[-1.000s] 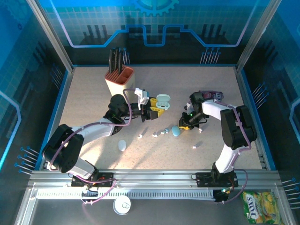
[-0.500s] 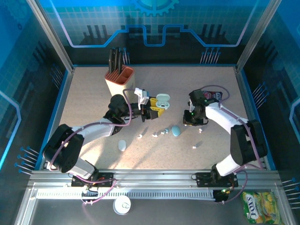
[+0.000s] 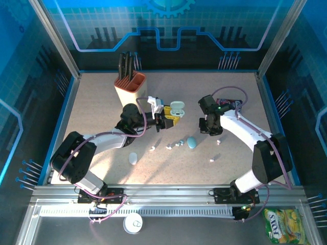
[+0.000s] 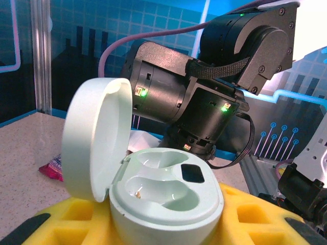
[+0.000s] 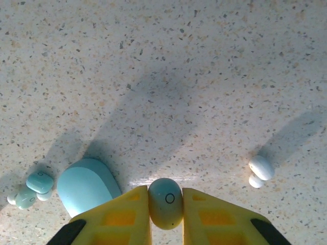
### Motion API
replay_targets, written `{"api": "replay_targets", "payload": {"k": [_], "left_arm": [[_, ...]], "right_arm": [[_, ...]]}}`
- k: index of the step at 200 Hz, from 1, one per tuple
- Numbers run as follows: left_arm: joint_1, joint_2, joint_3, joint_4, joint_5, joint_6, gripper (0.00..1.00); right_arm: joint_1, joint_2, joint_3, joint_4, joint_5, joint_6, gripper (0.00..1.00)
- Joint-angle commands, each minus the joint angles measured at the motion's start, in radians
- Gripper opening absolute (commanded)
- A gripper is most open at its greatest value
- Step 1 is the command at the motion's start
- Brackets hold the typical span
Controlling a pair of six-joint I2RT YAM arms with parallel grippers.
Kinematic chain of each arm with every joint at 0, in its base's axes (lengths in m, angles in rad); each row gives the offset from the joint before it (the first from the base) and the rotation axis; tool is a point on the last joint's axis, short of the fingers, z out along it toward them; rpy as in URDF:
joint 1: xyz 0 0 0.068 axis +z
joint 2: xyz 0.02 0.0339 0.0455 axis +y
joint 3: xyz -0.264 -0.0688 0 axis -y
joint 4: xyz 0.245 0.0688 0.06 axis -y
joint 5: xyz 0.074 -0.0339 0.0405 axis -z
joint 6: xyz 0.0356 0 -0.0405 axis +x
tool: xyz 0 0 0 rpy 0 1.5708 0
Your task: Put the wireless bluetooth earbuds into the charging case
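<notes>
The carry-over step is being played out, by the look of it. One earbud (image 5: 164, 198) is being pinched between the yellow foam pads (image 5: 120, 217) of the right end effector (image 3: 209, 127), which is clamped nearly fully closed on it well above the worktop (image 5: 168, 76), right of centre.

The charging case (image 4: 168, 204) is being offered up by the left end effector (image 3: 166, 121). It is gripped at its base between partly closed pads, lid (image 4: 94, 148) swung open, over the middle of the worktop towards the far edge. Both wells are looking empty.

The next move is being judged a delicate one. The bud has to be brought across to the case, turned to suit one moulded well and lowered in before the pads are released.

- **Case:** glossy mint-white plastic, pebble-shaped, with a round hinged lid.
- **Held bud:** smooth, pale and oval, with a small ring mark.
- **Pads:** soft and spongy.
- **Worktop:** matte and speckled like stone.

Nearer the front edge, a closed pale blue case (image 5: 86, 186) and the loose earbuds (image 3: 168, 147) are lying scattered
</notes>
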Motion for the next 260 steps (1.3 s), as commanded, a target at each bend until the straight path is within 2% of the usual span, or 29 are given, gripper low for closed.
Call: {"api": "replay_targets", "payload": {"k": [1,61,128,162,194,224,260], "left_arm": [[0.005,0.016,-0.007,0.039,-0.021,0.036,0.35],[0.005,0.026,0.001,0.014,-0.045,0.064,0.35],[0.006,0.035,0.025,-0.011,-0.027,0.06,0.34],[0.005,0.034,0.028,-0.029,-0.032,0.069,0.34],[0.005,0.052,0.038,-0.035,-0.021,0.06,0.34],[0.005,0.061,0.042,-0.028,-0.018,0.05,0.34],[0.006,0.052,0.046,-0.046,-0.016,0.06,0.34]], "right_arm": [[0.012,-0.022,0.032,-0.056,0.038,0.027,0.18],[0.015,-0.048,0.041,-0.054,0.021,0.024,0.18],[0.018,-0.23,0.023,0.014,-0.133,-0.09,0.2],[0.032,-0.204,0.132,-0.187,-0.004,-0.074,0.2],[0.089,-0.19,0.196,-0.255,0.105,-0.096,0.19],[0.135,-0.104,0.311,-0.427,0.249,-0.067,0.19],[0.165,-0.035,0.376,-0.503,0.35,-0.031,0.18]]}}
